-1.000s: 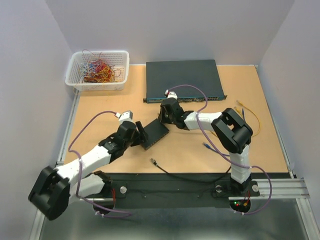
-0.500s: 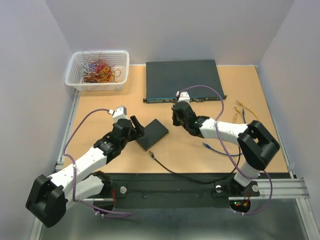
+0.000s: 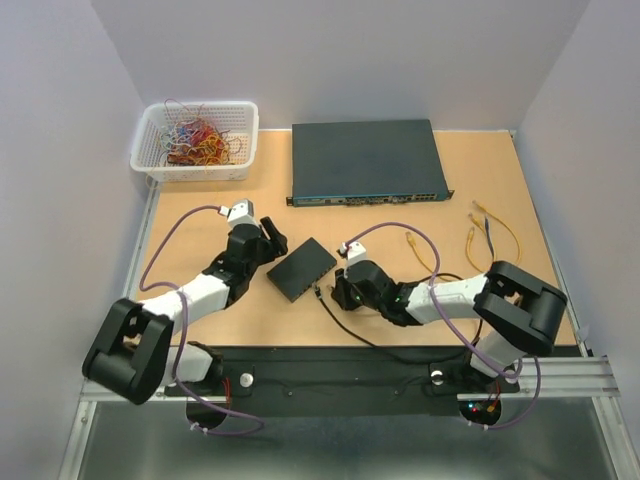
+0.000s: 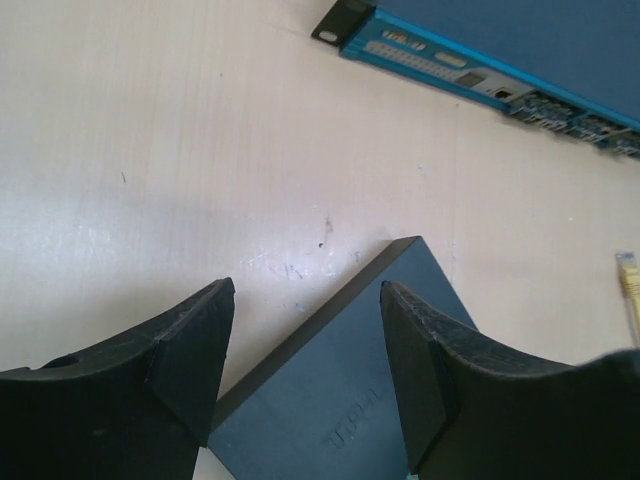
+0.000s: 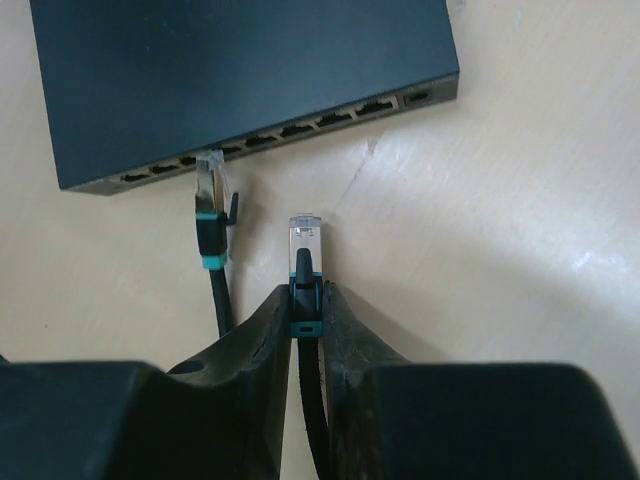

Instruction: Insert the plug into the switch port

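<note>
The small dark switch (image 3: 302,268) lies flat mid-table, its port row (image 5: 280,128) facing my right gripper. My right gripper (image 5: 306,292) is shut on a clear plug (image 5: 305,235) with a teal boot and black cable. It holds the plug a short way in front of the ports, pointing at them. A second plug (image 5: 208,185) of the same kind lies to the left with its tip at the port row. My left gripper (image 4: 305,340) is open and empty over the switch's far-left corner (image 4: 400,260). In the top view it (image 3: 272,238) sits beside the switch.
A large rack switch (image 3: 365,160) stands at the back. A white basket (image 3: 195,140) of coloured wires is at the back left. Yellow cables (image 3: 480,225) lie at the right, one yellow plug (image 4: 628,280) near the small switch. A black cable (image 3: 345,330) trails to the near edge.
My right gripper swung from the far side of the small switch round to its near side, facing the ports. My left gripper backed off the switch toward its far-left corner.
</note>
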Available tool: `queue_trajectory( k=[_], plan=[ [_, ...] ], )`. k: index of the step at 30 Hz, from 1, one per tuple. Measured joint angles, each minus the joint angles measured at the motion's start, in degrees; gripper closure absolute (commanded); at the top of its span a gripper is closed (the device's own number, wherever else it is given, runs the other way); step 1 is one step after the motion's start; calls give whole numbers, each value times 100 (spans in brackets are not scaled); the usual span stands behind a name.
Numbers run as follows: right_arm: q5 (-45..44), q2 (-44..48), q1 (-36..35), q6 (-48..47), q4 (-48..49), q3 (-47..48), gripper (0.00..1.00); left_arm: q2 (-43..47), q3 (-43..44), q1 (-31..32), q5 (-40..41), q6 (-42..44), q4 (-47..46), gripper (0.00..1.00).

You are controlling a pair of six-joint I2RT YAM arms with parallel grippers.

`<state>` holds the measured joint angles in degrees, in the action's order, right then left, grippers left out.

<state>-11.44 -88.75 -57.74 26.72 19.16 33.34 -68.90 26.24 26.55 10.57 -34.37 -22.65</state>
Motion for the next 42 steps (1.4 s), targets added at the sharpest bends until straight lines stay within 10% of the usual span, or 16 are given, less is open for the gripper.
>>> queue_trajectory(
  k=[22, 42],
  plan=[
    [-70, -1421, -1574, -118, 1093, 901, 99, -1445, -184, -81, -772, -116, -1106, 33],
    [-2590, -1322, -1659, 33, 190, 1001, 99, -1731, -319, -155, -1364, -459, -1843, 35]
  ],
)
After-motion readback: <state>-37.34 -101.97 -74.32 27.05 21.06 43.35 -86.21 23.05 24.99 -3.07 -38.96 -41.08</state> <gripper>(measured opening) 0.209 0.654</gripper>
